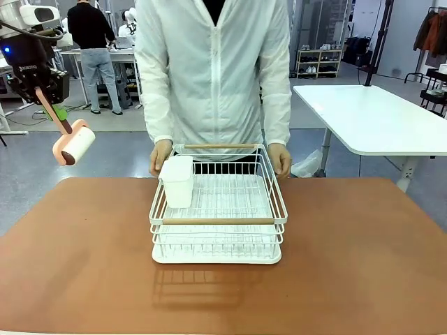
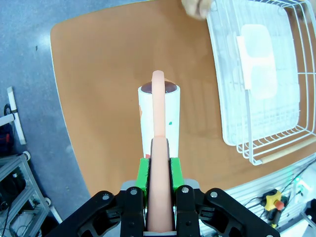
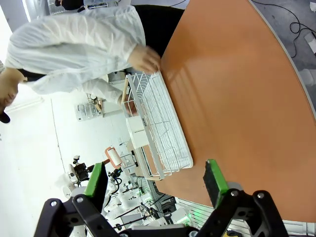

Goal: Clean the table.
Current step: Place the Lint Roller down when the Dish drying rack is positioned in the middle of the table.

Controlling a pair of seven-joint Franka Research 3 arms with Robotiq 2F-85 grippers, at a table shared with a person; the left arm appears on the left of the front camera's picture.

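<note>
While the table (image 1: 363, 258) spreads bare in front, a white rack (image 1: 217, 209) sits mid-table, a person's hands (image 1: 160, 157) on its far corners. The left gripper (image 2: 159, 170) clamps a lint roller (image 1: 74, 142) aloft at left; the right gripper (image 3: 155, 180) gapes empty.

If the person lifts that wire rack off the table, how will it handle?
Probably stiff and fairly light: the rack is open white wire with two wooden bars. The white cup hung at one corner may make it lean that way. The tray beneath might stay behind; I can't tell whether it's attached.
</note>
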